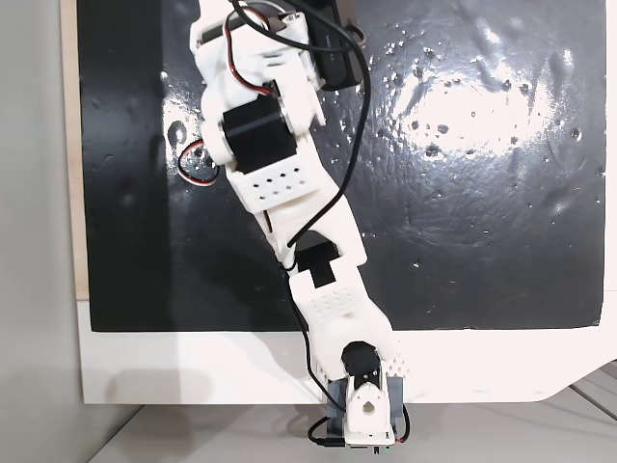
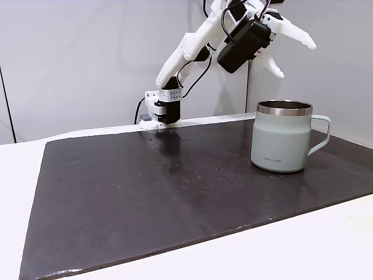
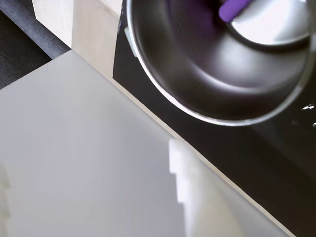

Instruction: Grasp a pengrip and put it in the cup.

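Observation:
The silver-grey cup (image 2: 282, 137) stands upright at the right of the black mat in a fixed view, its handle pointing right. My gripper (image 2: 295, 59) hangs well above the cup's mouth, open, with nothing between its white fingers (image 2: 294, 34). The wrist view looks down into the cup (image 3: 207, 84). The purple pengrip (image 3: 235, 8) lies inside it at the picture's top edge, and its colour reflects on the shiny inner wall.
A black mat (image 2: 145, 204) covers most of the white table (image 1: 193, 371). The arm's base (image 2: 161, 111) sits at the mat's far edge, and its links (image 1: 289, 183) stretch across the mat in a fixed view from above. Grey walls stand behind.

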Action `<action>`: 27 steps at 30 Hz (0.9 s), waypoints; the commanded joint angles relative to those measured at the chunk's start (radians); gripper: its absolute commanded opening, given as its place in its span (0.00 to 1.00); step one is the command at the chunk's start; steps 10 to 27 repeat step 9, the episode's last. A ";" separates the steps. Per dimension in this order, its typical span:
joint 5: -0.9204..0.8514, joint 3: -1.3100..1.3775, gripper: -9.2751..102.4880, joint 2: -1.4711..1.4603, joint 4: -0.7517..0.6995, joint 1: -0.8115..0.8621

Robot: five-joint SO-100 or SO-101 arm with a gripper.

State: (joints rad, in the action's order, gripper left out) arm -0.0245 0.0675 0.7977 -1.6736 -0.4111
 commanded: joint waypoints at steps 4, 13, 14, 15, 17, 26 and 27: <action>-0.014 0.021 0.38 0.089 -0.012 0.051; -0.021 0.023 0.37 0.086 -0.012 0.061; -0.021 0.023 0.37 0.086 -0.012 0.061; -0.021 0.023 0.37 0.086 -0.012 0.061; -0.021 0.023 0.37 0.086 -0.012 0.061; -0.021 0.023 0.37 0.086 -0.012 0.061; -0.021 0.023 0.37 0.086 -0.012 0.061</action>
